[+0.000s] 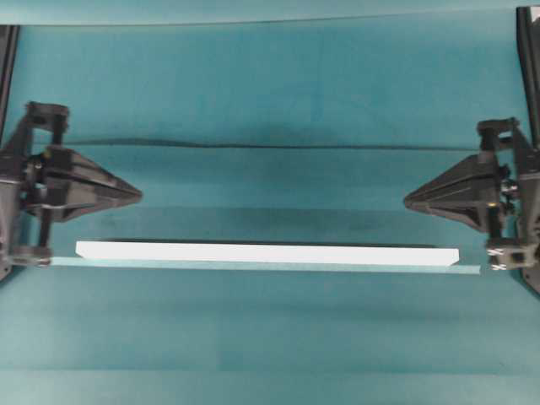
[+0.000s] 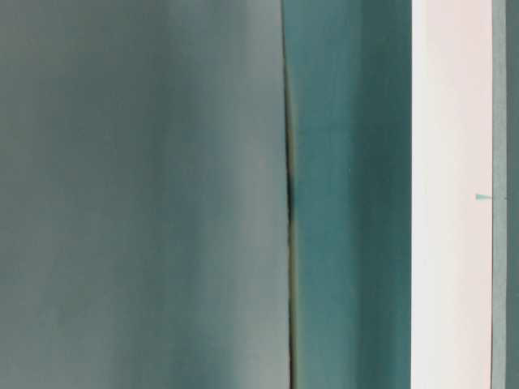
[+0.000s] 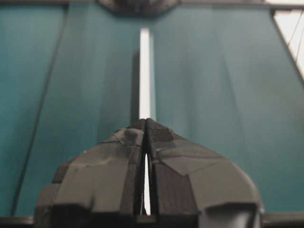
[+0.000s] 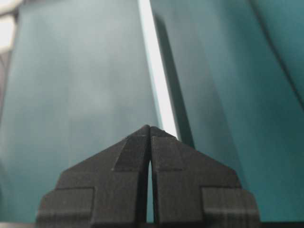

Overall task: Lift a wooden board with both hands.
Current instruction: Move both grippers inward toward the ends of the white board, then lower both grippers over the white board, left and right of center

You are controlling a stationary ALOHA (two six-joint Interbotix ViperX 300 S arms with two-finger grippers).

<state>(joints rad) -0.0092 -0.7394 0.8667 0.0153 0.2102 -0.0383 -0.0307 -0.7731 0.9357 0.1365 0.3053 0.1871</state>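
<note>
Board: the wooden board [image 1: 267, 253] lies flat on the teal table [image 1: 270, 337], spanning left to right, untouched.
Left gripper [image 1: 137, 195]: fingers closed, empty, just far of the board's left end.
Right gripper [image 1: 407, 201]: closed, empty, mirrored at the right end.
Reason: likely staged for a two-ended lift.

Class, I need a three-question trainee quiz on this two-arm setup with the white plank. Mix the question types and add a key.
1. True or false: the left end effector grips the wooden board.
2. The right end effector is: A open, B shut, C hidden?
3. Fill in: the board lies on a ___ surface.

Key: 1 false, both end effectors are apart from the board; 2 B; 3 teal.
</note>
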